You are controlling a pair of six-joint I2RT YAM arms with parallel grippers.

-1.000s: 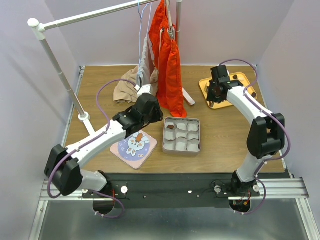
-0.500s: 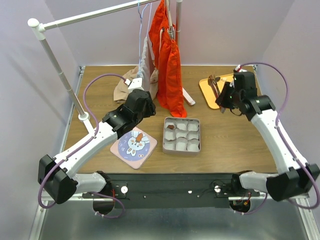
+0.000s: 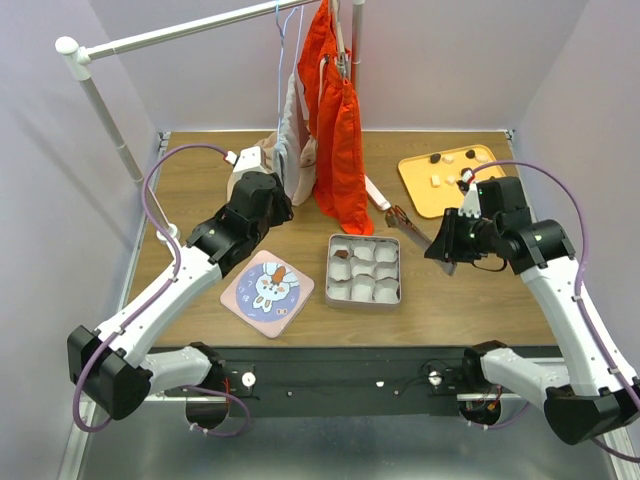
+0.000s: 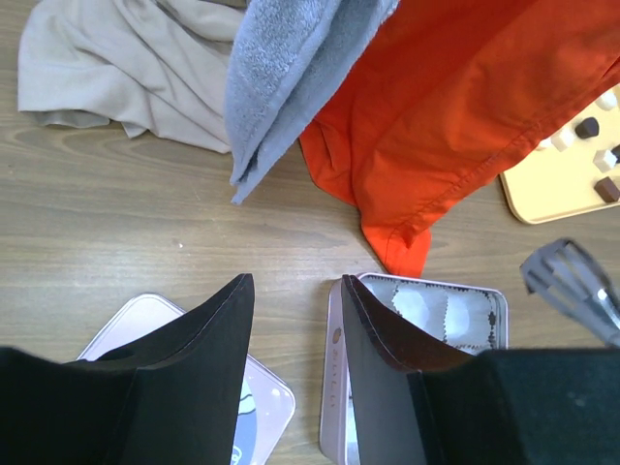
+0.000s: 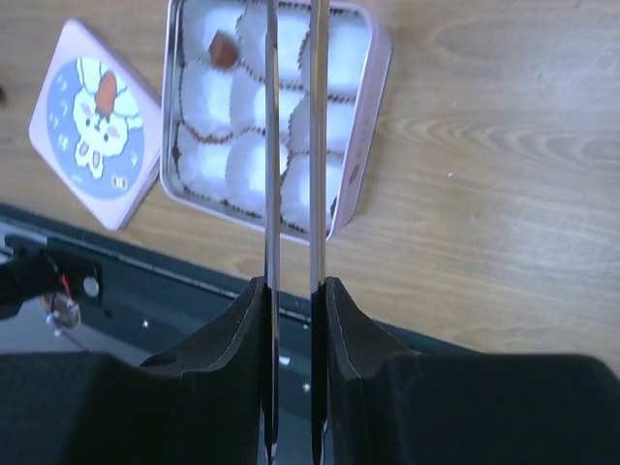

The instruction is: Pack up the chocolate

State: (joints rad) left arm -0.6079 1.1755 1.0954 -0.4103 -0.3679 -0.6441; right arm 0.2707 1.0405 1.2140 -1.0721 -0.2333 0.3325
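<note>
The right tool (image 5: pixel 291 286) is clamping shut on the handles of a pair of metal tongs (image 4: pixel 570 279), holding them above the wooden surface (image 3: pixel 480 290) between a pale pink tin (image 3: pixel 364 300) and a yellow tray (image 3: pixel 415 185). In the right wrist view the two thin arms are running out over the tin, and whether their tips are carrying anything cannot be made out. The tin is sitting open near the front middle of the surface, filled with three rows of three white paper cups (image 5: pixel 208 97). One dark brown chocolate (image 5: pixel 224 46) is lying in the far-left corner cup. The other pieces, dark and cream-white, are lying scattered on the tray at the far right, well apart from the tin. The left tool (image 4: pixel 295 286) is hanging open over the surface beyond the tin, with nothing between its black fingers (image 4: pixel 218 329). The tin's lid (image 3: pixel 267 287) is lying flat just left of the tin, showing a white cartoon rabbit with an orange carrot on a blue circle. A small mark on the tin's side is too blurred to read. An orange garment (image 3: pixel 338 140) and a blue-grey towel (image 4: pixel 291 68) are hanging from a white rack (image 3: pixel 110 125), and a beige cloth (image 4: pixel 126 58) is lying crumpled at the far left.
</note>
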